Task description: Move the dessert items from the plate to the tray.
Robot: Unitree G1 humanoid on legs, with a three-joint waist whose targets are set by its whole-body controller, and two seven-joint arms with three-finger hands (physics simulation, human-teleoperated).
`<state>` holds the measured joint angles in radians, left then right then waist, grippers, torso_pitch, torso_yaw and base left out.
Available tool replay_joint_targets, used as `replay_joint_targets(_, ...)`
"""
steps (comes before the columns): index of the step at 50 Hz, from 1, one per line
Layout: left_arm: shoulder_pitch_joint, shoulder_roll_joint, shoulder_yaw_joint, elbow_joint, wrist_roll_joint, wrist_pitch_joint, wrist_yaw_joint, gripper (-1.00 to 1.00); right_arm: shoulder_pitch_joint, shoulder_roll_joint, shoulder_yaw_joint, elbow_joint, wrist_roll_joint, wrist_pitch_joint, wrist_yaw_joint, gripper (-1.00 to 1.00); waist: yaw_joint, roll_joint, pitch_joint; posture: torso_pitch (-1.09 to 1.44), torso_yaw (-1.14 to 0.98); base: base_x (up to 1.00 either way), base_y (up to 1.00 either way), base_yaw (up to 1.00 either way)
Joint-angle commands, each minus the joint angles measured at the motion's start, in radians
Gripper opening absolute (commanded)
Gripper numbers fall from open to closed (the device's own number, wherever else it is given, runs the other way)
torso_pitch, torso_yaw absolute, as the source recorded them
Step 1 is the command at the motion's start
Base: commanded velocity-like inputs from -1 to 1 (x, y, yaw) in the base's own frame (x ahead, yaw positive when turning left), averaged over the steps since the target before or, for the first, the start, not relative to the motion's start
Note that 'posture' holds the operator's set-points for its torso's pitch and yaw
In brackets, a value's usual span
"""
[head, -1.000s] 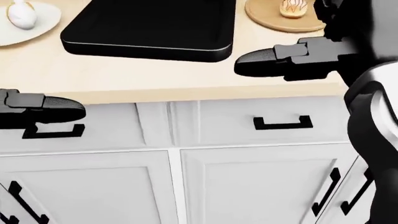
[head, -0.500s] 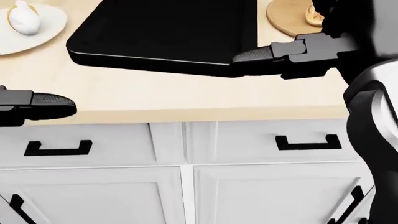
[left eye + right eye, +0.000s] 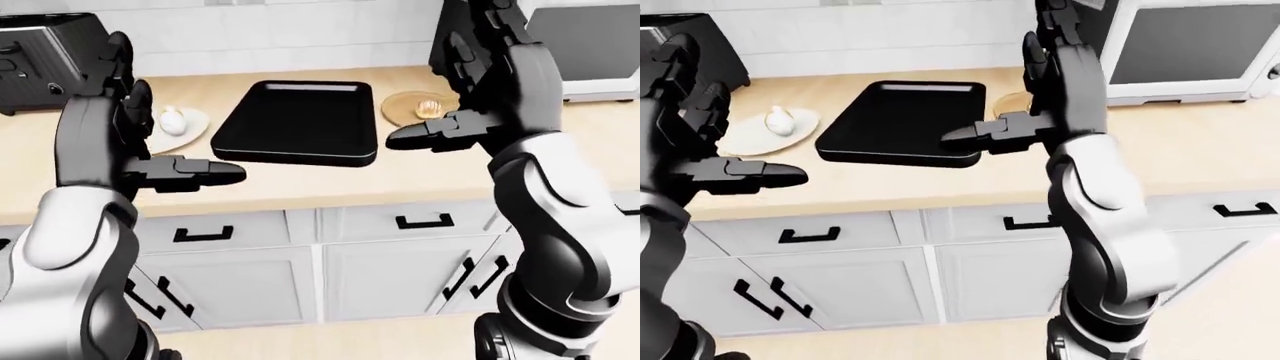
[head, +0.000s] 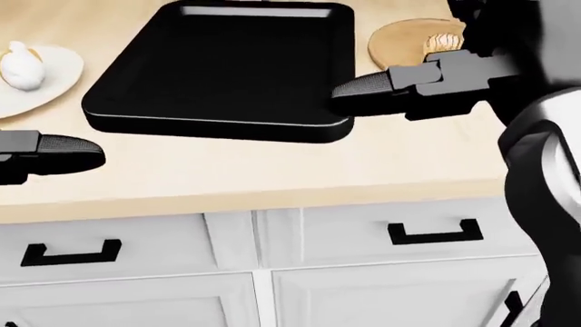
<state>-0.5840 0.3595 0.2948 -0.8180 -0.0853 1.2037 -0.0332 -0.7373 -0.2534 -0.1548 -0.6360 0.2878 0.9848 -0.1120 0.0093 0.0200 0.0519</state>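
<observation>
A black tray [image 4: 218, 68] lies on the wooden counter in the middle of the head view. To its right a round tan plate [image 4: 400, 37] carries a pale swirled pastry [image 4: 442, 42], partly hidden by my right hand. To the tray's left a white plate [image 4: 50, 85] holds a white rounded dessert [image 4: 20, 66]. My right hand [image 3: 480, 97] hovers open above the tray's right edge beside the tan plate, holding nothing. My left hand [image 3: 150, 142] hangs open over the counter edge, below the white plate, also holding nothing.
A dark toaster [image 3: 40, 52] stands at the top left of the counter and a microwave [image 3: 1190, 49] at the top right. White cabinet drawers with black handles [image 4: 434, 234] run under the counter edge [image 4: 272, 194].
The whole picture has slid downward: the camera moved, so more of the counter and the tray's far end show. Both hands stay open and keep nearly the same places in view.
</observation>
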Motion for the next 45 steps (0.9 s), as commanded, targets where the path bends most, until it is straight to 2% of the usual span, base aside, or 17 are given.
replay_joint_targets(1, -0.02, 0.006, 0.0, -0.02, -0.003, -0.034, -0.002, 1.0, -0.025, -0.008, -0.018, -0.021, -0.005, -0.032, -0.004, 1.0, -0.001, -0.004, -0.012, 0.0, 0.0, 0.19, 0.0, 0.0)
replay_joint_targets(4, -0.018, 0.007, 0.0, -0.019, -0.002, -0.036, -0.003, 1.0, -0.024, -0.009, -0.016, -0.017, -0.007, -0.035, -0.005, 1.0, 0.002, -0.073, -0.014, 0.0, 0.0, 0.22, 0.0, 0.0)
replay_joint_targets(7, -0.02, 0.007, -0.002, -0.018, -0.001, -0.037, -0.002, 1.0, -0.023, -0.007, -0.016, -0.018, -0.006, -0.035, -0.004, 1.0, 0.001, -0.075, -0.012, 0.0, 0.0, 0.22, 0.0, 0.0)
replay_joint_targets(14, -0.015, 0.005, -0.002, -0.011, 0.001, -0.046, -0.005, 1.0, -0.015, -0.009, -0.01, -0.021, -0.013, -0.041, 0.001, 1.0, -0.006, -0.023, -0.007, 0.0, 0.0, 0.22, 0.0, 0.0)
replay_joint_targets(19, -0.021, 0.009, 0.001, -0.016, 0.003, -0.037, -0.006, 1.0, -0.017, -0.007, -0.01, -0.024, -0.021, -0.038, 0.003, 1.0, -0.021, 0.071, -0.026, 0.0, 0.0, 0.23, 0.04, 0.0)
replay_joint_targets(20, -0.023, 0.008, 0.003, -0.022, 0.0, -0.031, -0.007, 1.0, -0.016, -0.008, -0.009, -0.025, -0.023, -0.038, 0.004, 1.0, -0.026, 0.071, -0.038, 0.0, 0.0, 0.23, 0.1, 0.0)
replay_joint_targets(23, -0.022, 0.008, 0.004, -0.025, 0.0, -0.029, -0.007, 1.0, -0.019, -0.007, -0.008, -0.03, -0.027, -0.032, 0.005, 1.0, -0.016, 0.054, -0.015, 0.0, 0.0, 0.23, 0.18, 0.0)
replay_joint_targets(27, -0.023, 0.01, 0.003, -0.021, 0.0, -0.03, -0.008, 1.0, -0.024, -0.004, -0.006, -0.025, -0.03, -0.034, 0.008, 1.0, -0.003, -0.023, -0.004, 0.0, 0.0, 0.23, 0.32, 0.0)
replay_joint_targets(29, -0.022, 0.012, -0.001, -0.018, 0.003, -0.034, -0.008, 1.0, -0.025, -0.003, -0.007, -0.019, -0.032, -0.038, 0.009, 1.0, -0.001, -0.077, -0.021, 0.0, 0.0, 0.24, 0.32, 0.0)
replay_joint_targets(30, -0.023, 0.013, 0.0, -0.02, 0.003, -0.031, -0.008, 1.0, -0.024, -0.003, -0.007, -0.017, -0.033, -0.038, 0.009, 1.0, -0.014, -0.042, -0.017, 0.0, 0.0, 0.23, 0.3, 0.0)
replay_joint_targets(31, -0.024, 0.012, 0.001, -0.023, 0.003, -0.029, -0.009, 1.0, -0.023, -0.002, -0.008, -0.02, -0.032, -0.038, 0.011, 1.0, -0.005, -0.069, -0.017, 0.0, 0.0, 0.22, 0.2, 0.0)
replay_joint_targets(34, -0.023, 0.01, 0.0, -0.024, 0.004, -0.028, -0.009, 1.0, -0.023, -0.003, -0.008, -0.022, -0.035, -0.034, 0.01, 1.0, -0.013, -0.052, -0.026, 0.0, 0.0, 0.16, 0.1, 0.0)
replay_joint_targets(37, -0.023, 0.012, 0.0, -0.028, 0.007, -0.027, -0.011, 1.0, -0.022, -0.003, -0.009, -0.02, -0.037, -0.039, 0.011, 1.0, -0.023, 0.015, -0.013, 0.0, 0.0, 0.07, 0.0, 0.0)
replay_joint_targets(39, -0.021, 0.011, -0.003, -0.031, 0.008, -0.025, -0.012, 1.0, -0.02, -0.005, -0.004, -0.025, -0.042, -0.04, 0.012, 1.0, -0.024, 0.082, -0.055, 0.0, 0.0, 0.07, 0.02, 0.0)
replay_joint_targets(40, -0.021, 0.011, -0.004, -0.03, 0.01, -0.026, -0.012, 1.0, -0.02, -0.003, -0.004, -0.028, -0.041, -0.038, 0.014, 1.0, -0.014, 0.052, -0.033, 0.0, 0.0, 0.08, 0.12, 0.0)
replay_joint_targets(41, -0.021, 0.011, -0.002, -0.031, 0.01, -0.026, -0.013, 1.0, -0.02, -0.002, -0.005, -0.028, -0.042, -0.037, 0.014, 1.0, -0.013, 0.059, -0.025, 0.0, 0.0, 0.07, 0.16, 0.0)
replay_joint_targets(45, -0.017, 0.01, 0.002, -0.038, 0.011, -0.023, -0.016, 1.0, -0.016, -0.001, -0.007, -0.032, -0.043, -0.038, 0.018, 1.0, -0.006, 0.008, -0.026, 0.0, 0.0, 0.11, 0.17, 0.0)
